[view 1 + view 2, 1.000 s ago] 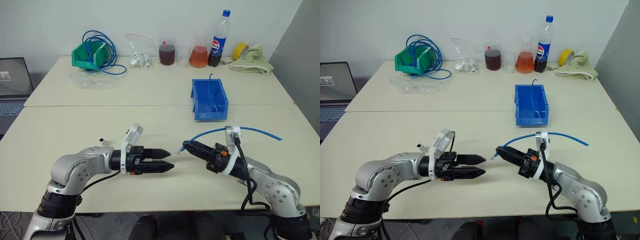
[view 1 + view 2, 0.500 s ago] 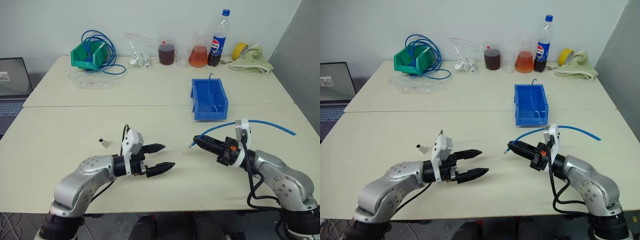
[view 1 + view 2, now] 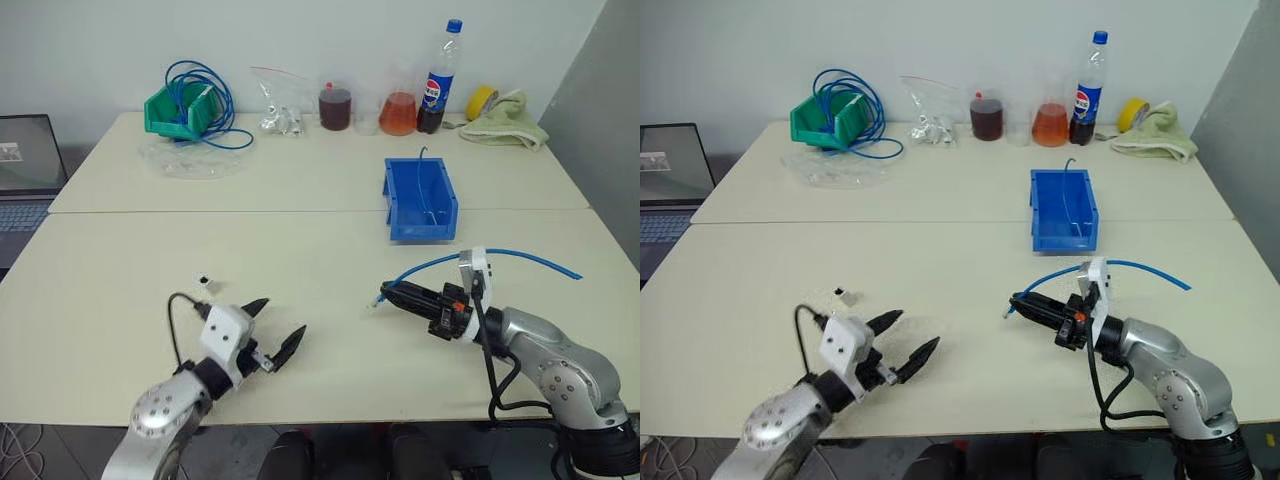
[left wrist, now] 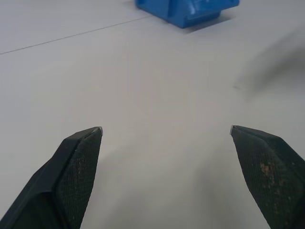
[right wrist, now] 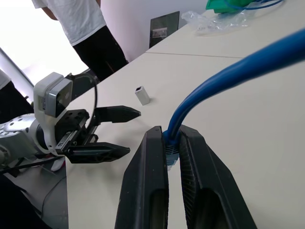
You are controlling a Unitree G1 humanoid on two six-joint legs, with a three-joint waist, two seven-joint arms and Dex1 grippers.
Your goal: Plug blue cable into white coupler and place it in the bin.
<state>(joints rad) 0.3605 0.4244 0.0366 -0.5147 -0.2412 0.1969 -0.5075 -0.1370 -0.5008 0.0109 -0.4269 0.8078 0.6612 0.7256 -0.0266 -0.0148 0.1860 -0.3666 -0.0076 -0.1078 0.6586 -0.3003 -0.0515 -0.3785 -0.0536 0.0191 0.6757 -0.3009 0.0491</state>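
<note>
Two pale tables (image 3: 300,190) stand pushed together against a white wall, and the action sits at the near edge. On the right side, the right gripper (image 3: 386,295) points across toward the left, its fingers pinched tight on the blue cable (image 3: 520,256) just behind the plug end; the rest of that cable arcs up over the wrist and trails off to the right, clear of the tabletop. Over on the left, the left gripper (image 3: 903,341) hovers low above the table with its fingers (image 4: 78,162) spread wide and nothing between them. The white coupler (image 3: 204,281) lies flat on the table just beyond that open gripper, a touch to its left, not touching it (a tiny thing, socket detail too small to make out from overhead). It sits well apart from the cable's plug. The bin (image 3: 419,200) rests farther back on the right, beyond the right gripper, with a thin strand of cable standing in it.
</note>
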